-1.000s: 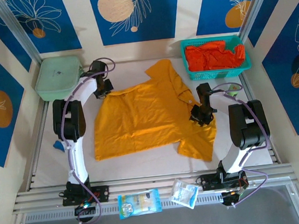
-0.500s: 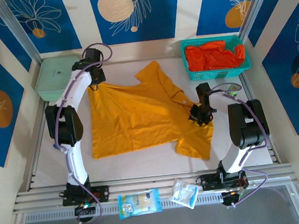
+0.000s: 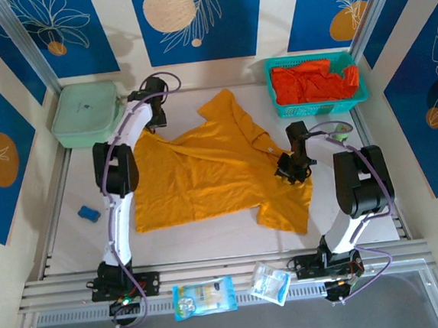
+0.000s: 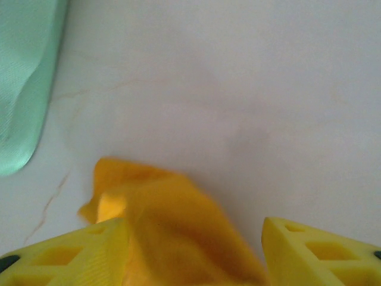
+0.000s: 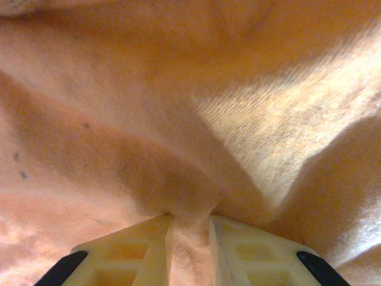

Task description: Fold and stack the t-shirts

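Observation:
A mustard-yellow t-shirt (image 3: 204, 173) lies spread across the middle of the white table. My left gripper (image 3: 156, 117) hovers at its far left corner. In the left wrist view its yellow fingers (image 4: 77, 253) stand wide apart, open, with that loose corner of the shirt (image 4: 172, 220) lying between them on the table. My right gripper (image 3: 292, 169) sits on the shirt's right side, by the sleeve. Its jaws (image 5: 190, 238) are shut on a pinched fold of the shirt's cloth (image 5: 178, 89). Several red-orange t-shirts (image 3: 311, 81) lie bunched in the basket.
The teal mesh basket (image 3: 274, 90) stands at the far right, and the pale green lidded box (image 3: 84, 114) at the far left, close to my left gripper (image 4: 193, 250). A small blue object (image 3: 89, 214) lies left of the shirt. Two plastic packets (image 3: 204, 297) rest on the front rail.
My left gripper has opened and let go of the shirt's far left corner. The corner has slumped onto the table. The right gripper has held still.

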Tool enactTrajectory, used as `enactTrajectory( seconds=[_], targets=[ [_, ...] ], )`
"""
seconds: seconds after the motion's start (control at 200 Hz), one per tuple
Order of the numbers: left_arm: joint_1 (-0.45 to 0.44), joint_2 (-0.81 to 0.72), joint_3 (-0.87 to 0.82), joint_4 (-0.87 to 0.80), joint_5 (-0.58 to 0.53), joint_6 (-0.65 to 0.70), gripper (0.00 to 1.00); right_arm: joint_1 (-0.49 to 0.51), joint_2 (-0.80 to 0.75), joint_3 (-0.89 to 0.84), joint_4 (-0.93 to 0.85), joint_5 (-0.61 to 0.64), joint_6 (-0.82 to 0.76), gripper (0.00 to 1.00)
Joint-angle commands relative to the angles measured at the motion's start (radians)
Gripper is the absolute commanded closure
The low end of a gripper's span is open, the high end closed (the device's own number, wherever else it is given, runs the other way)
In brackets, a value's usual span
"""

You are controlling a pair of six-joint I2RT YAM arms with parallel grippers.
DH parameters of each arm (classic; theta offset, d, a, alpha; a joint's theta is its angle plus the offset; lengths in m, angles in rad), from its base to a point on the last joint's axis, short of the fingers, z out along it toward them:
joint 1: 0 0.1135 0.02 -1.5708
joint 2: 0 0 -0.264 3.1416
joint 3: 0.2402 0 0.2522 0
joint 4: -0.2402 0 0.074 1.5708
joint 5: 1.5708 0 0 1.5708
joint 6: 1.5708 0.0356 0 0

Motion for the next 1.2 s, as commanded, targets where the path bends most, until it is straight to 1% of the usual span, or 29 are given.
enactTrajectory(
  seconds=[0.0,0.055,0.12,0.22,0.25,0.31,0.36,0.435,0.505,0.59,0.69,0.861,0.986,1.106,1.196],
  targets=[
    [0.006,0.031,0.17,-0.111,-0.031,0.047,0.39,0.009,-0.014,-0.001,-0.032,-0.01,0.004,0.76],
    [0.006,0.006,0.166,-0.116,-0.044,0.053,0.39,0.011,-0.02,-0.002,-0.032,-0.008,0.008,0.76],
    [0.004,-0.061,0.096,-0.102,-0.05,0.051,0.36,0.015,-0.027,0.007,-0.04,-0.003,0.007,0.74],
    [-0.005,-0.237,-0.139,-0.049,-0.039,0.029,0.23,0.028,-0.05,0.042,-0.073,0.018,-0.008,0.69],
    [-0.01,-0.296,-0.224,-0.029,-0.028,0.017,0.21,0.031,-0.058,0.059,-0.089,0.03,-0.016,0.68],
    [-0.026,-0.413,-0.393,0.01,-0.01,-0.006,0.2,0.037,-0.075,0.094,-0.121,0.051,-0.035,0.66],
    [-0.04,-0.49,-0.515,0.02,0.002,-0.032,0.2,0.039,-0.091,0.121,-0.141,0.063,-0.056,0.64],
    [-0.058,-0.57,-0.672,0.028,0.053,-0.078,0.27,0.04,-0.11,0.159,-0.162,0.089,-0.094,0.6],
    [-0.069,-0.607,-0.807,0.063,0.123,-0.115,0.33,0.039,-0.11,0.192,-0.179,0.126,-0.131,0.56],
    [-0.074,-0.61,-0.945,0.131,0.18,-0.158,0.38,0.03,-0.086,0.223,-0.178,0.163,-0.175,0.53],
    [-0.08,-0.583,-1.046,0.192,0.233,-0.199,0.41,0.019,-0.023,0.262,-0.158,0.191,-0.243,0.51],
    [-0.095,-0.568,-1.164,0.259,0.257,-0.247,0.41,0.017,0.098,0.361,-0.17,0.286,-0.355,0.51],
    [-0.097,-0.58,-1.23,0.283,0.261,-0.252,0.41,0.016,0.12,0.375,-0.177,0.325,-0.387,0.48],
    [-0.098,-0.587,-1.245,0.282,0.278,-0.254,0.41,0.018,0.132,0.346,-0.177,0.331,-0.388,0.46],
    [-0.096,-0.587,-1.223,0.238,0.268,-0.249,0.41,0.02,0.143,0.331,-0.19,0.354,-0.385,0.45]
  ],
)
